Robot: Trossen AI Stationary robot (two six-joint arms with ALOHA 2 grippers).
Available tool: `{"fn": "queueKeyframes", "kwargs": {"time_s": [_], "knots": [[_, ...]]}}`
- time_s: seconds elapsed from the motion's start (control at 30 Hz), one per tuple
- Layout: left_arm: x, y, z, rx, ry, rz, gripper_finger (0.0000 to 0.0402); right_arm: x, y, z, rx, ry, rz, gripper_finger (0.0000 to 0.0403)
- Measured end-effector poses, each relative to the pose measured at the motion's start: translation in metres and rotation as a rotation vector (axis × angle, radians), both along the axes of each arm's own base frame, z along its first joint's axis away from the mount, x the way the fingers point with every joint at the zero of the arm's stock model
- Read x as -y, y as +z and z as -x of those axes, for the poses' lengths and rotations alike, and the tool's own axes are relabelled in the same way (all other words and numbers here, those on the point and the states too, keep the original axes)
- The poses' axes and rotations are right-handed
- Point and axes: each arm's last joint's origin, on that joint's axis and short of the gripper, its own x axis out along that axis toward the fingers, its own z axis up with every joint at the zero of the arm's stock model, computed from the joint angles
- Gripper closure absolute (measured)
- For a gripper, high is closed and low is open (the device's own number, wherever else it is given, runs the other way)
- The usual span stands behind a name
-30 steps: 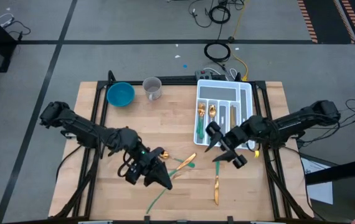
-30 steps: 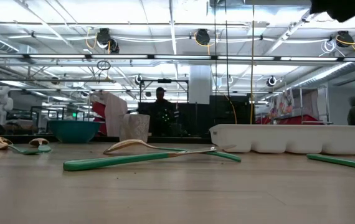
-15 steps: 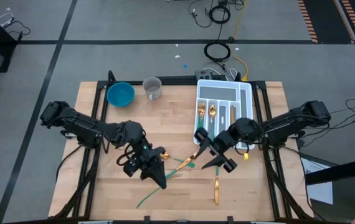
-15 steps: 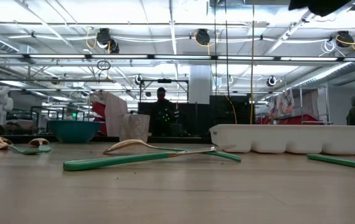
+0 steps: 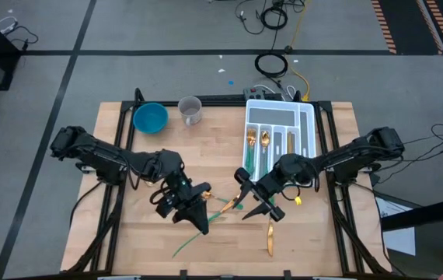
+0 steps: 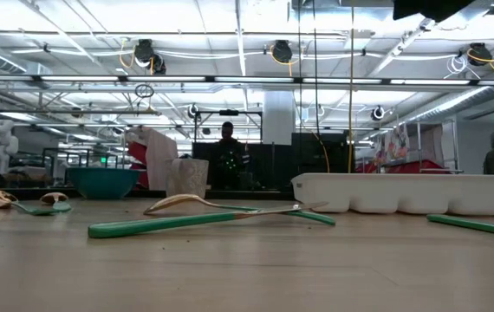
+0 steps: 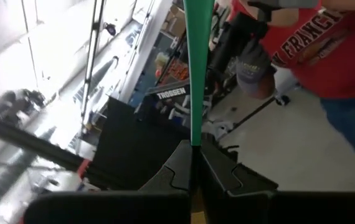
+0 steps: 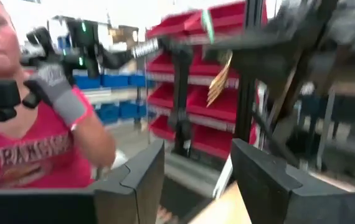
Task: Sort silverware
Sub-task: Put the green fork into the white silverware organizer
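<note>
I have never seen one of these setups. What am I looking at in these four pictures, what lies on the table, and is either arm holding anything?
Two dark robot arms work at a wooden table. One picture looks straight down, one sits level with the tabletop, and two come from cameras on the arms' wrists. The job is sorting silverware into the white tray, which already holds a few pieces. A blue bowl and a grey mug stand at the far edge. The left gripper is shut on a green-handled utensil, clearly seen from its wrist camera. The right gripper is open and empty, above a gold-headed piece lying mid-table. A gold utensil lies nearer the front. A person in a red shirt stands beyond the table.
</note>
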Motion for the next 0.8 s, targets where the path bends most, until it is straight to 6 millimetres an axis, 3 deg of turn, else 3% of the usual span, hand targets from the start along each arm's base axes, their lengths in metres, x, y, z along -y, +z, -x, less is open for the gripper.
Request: {"fn": "queueKeyframes", "kwargs": {"time_s": [0.13,0.3,0.5,0.6,0.8], "knots": [[-0.007,0.001,0.0,-0.064,-0.025,0.037,0.039,0.001,-0.001,0.006,-0.105,0.001,0.039,0.0225],[-0.012,0.004,0.004,-0.057,-0.205,0.032,0.039,0.009,0.018,0.03,-0.205,-0.111,0.16,0.0225],[-0.019,0.007,0.006,0.039,-0.326,-0.006,0.039,0.018,0.045,0.051,-0.087,-0.348,0.24,0.0225],[-0.02,0.006,0.006,0.107,-0.412,-0.036,0.039,0.02,0.045,0.05,-0.071,-0.369,0.26,0.0225],[-0.029,-0.005,-0.005,0.117,-0.41,-0.045,0.039,0.025,0.041,0.035,-0.082,-0.449,0.302,0.0225]]}}
